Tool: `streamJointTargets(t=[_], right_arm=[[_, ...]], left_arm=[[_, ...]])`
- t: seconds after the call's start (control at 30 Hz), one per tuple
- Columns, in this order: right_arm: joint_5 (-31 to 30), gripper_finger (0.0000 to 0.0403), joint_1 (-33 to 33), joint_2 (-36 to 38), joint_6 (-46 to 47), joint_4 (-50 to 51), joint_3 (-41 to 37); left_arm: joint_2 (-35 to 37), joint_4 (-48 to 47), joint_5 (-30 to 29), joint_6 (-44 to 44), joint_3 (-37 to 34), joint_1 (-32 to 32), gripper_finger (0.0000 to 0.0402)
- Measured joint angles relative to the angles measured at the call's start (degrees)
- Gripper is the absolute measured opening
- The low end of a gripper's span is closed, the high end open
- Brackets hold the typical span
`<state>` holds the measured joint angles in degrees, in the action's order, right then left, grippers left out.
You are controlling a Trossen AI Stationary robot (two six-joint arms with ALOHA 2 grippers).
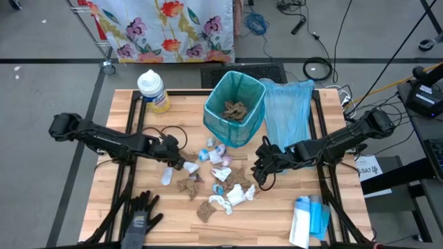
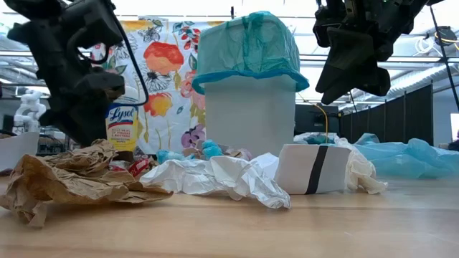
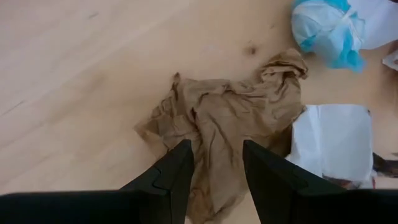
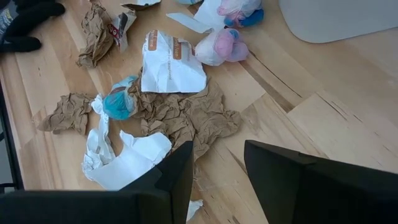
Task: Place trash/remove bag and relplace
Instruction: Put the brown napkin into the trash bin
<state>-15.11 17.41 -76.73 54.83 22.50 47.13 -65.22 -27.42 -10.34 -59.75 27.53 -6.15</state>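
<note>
The trash lies scattered mid-table: brown paper wads [image 1: 188, 184], white tissues [image 1: 234, 197], and bits of blue and pink wrapper [image 1: 216, 153]. Behind it stands the white bin with its teal bag [image 1: 235, 107]; a brown wad lies inside. My left gripper [image 1: 184, 163] is open and low over a brown paper wad [image 3: 224, 118], its fingers [image 3: 177, 171] on either side of the wad's near part. My right gripper [image 1: 261, 166] hangs open above a crumpled brown sheet [image 4: 186, 115] and holds nothing. My left gripper slants down over the brown paper wad, which lies crumpled on the table with its near part [image 3: 214, 155] between the open fingers. I cannot tell whether the fingers touch it.
A spare blue bag [image 1: 287, 111] lies to the right of the bin. A wipes canister [image 1: 154, 90] stands at the far left, a black glove [image 1: 138, 218] lies at the near left and a blue-and-white pack [image 1: 308, 220] at the near right.
</note>
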Motion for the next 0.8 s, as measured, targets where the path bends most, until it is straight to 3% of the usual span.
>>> streamJointTargets(t=[0.3,0.43,0.57,0.8], right_arm=[[0.0,0.0134,0.0,0.0,-0.01,-0.04,0.0],[0.0,0.0134,0.0,0.0,-0.02,-0.04,0.0],[0.0,0.0134,0.0,0.0,-0.01,-0.02,0.0],[-0.02,0.0134,0.34,0.0,-1.32,1.39,-0.09]], left_arm=[[-8.83,2.5,-0.11,-0.02,0.12,0.0,0.0138],[-11.5,5.06,0.69,-0.43,0.19,0.0,0.009],[-11.53,6.43,2.01,-1.44,0.33,0.01,0.0014],[-5.76,0.6,2.48,-0.95,3.55,0.0,0.0005]])
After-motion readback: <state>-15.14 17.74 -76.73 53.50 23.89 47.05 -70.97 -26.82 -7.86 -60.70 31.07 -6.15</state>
